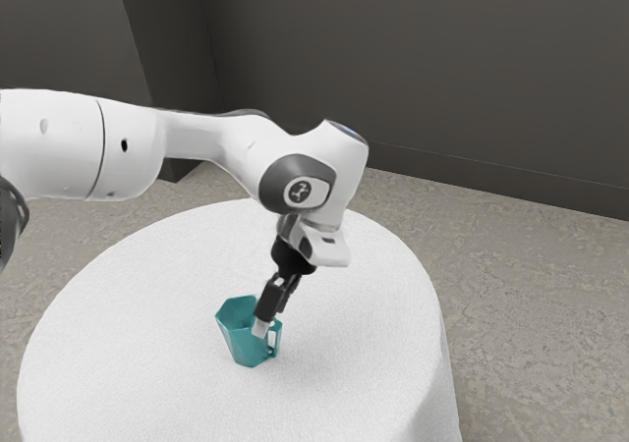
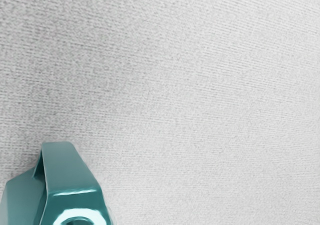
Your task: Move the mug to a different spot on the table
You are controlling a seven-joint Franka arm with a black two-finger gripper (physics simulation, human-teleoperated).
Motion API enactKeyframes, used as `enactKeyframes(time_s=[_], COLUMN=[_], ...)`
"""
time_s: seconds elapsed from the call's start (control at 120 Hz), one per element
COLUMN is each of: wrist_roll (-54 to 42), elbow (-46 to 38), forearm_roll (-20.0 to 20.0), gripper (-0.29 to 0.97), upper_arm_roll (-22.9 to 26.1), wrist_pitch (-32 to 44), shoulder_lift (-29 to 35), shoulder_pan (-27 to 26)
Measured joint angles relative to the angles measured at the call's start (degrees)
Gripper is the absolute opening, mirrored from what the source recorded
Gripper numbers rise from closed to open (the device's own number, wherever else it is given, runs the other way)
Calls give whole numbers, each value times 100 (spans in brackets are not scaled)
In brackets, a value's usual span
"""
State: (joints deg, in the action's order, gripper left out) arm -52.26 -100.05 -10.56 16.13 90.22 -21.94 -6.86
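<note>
My gripper (image 1: 263, 322) sits on the teal mug's (image 1: 239, 336) handle-side rim, toward the table's (image 1: 383, 295) near edge. I can't tell if it's clamped.

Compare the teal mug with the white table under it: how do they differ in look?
Colour: the mug is teal, the table white. Finish: the mug is glossy with bright highlights, the table matte and finely textured like cloth. Shape: the mug has flat, angular facets, the table a round top. Shared: each is one plain colour, without pattern.

Grey carpeted floor (image 1: 531, 265), dark wall (image 1: 442, 59)
</note>
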Motion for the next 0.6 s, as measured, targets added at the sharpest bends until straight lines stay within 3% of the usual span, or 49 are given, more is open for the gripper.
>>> enactKeyframes(time_s=[0.2,0.6], wrist_roll=[-247,-591], elbow=[-98,-280], forearm_roll=[-93,134], gripper=[68,67], upper_arm_roll=[4,-27], wrist_pitch=[560,1221], shoulder_lift=[-131,-161], shoulder_pan=[128,362])
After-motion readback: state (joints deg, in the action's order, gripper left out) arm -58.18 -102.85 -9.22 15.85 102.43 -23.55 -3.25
